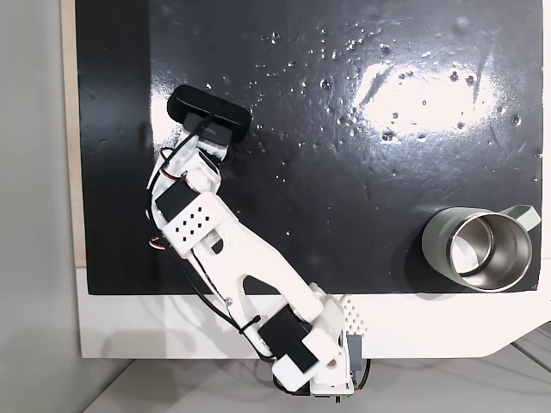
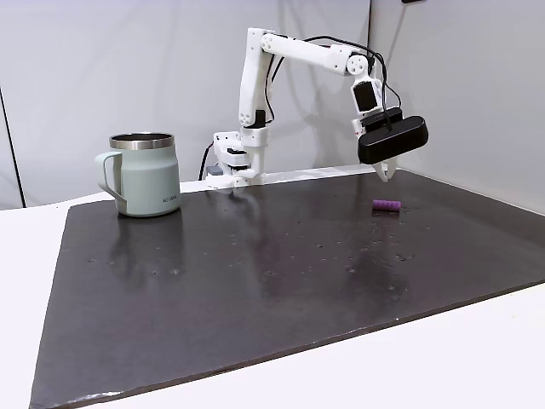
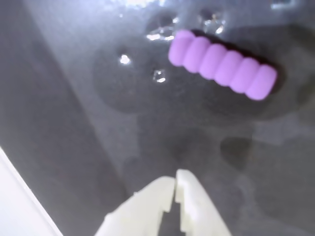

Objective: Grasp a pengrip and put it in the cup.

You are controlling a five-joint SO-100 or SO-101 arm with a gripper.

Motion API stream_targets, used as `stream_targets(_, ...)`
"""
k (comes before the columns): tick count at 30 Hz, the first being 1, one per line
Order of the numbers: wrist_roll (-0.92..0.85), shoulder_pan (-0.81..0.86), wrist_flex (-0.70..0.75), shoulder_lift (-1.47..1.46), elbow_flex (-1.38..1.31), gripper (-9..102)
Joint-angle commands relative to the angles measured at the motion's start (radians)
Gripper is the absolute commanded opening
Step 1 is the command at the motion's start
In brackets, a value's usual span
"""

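1. Looking at a fixed view from the side, the cup [image 2: 145, 175] sits far left on the black mat [image 2: 255, 281], nothing purple in it as far as I can tell.
2. Further right, the arm [image 2: 289, 51] hangs the gripper [image 2: 385, 175] just over the mat.
3. The pengrip is lying flat below the gripper, untouched.
4. Wrist view: fingertips [image 3: 165, 194] are pressed together, empty, the pengrip ahead of them.
5. So basically nothing's done. I'd say opening, grabbing, carrying and dropping are all left.
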Motion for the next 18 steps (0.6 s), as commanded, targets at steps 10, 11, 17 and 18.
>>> stream_targets(10, -0.376, 0.080, 0.167, -0.020, -0.147, 7)
stream_targets(11, -0.399, 0.086, 0.173, -0.028, -0.147, 8)
stream_targets(17, -0.477, 0.101, 0.178, -0.060, -0.163, 15)
stream_targets(18, -0.485, 0.098, 0.178, -0.066, -0.170, 16)
